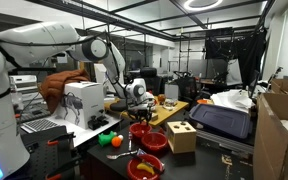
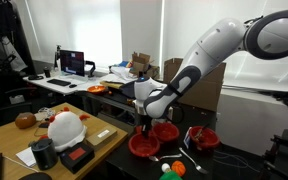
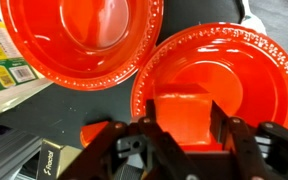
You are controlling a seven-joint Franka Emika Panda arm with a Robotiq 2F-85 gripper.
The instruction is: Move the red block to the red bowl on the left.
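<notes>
In the wrist view my gripper is opening around the red block, which sits between the two fingers. The block hangs over a red bowl at the right. A second red bowl lies at the upper left, its rim touching the first. In both exterior views the gripper hangs just above the red bowls at the table's end. The block itself is too small to make out there.
A wooden box with holes stands beside the bowls. A green toy and a third red bowl lie near the front. A white plush toy sits on the wooden desk.
</notes>
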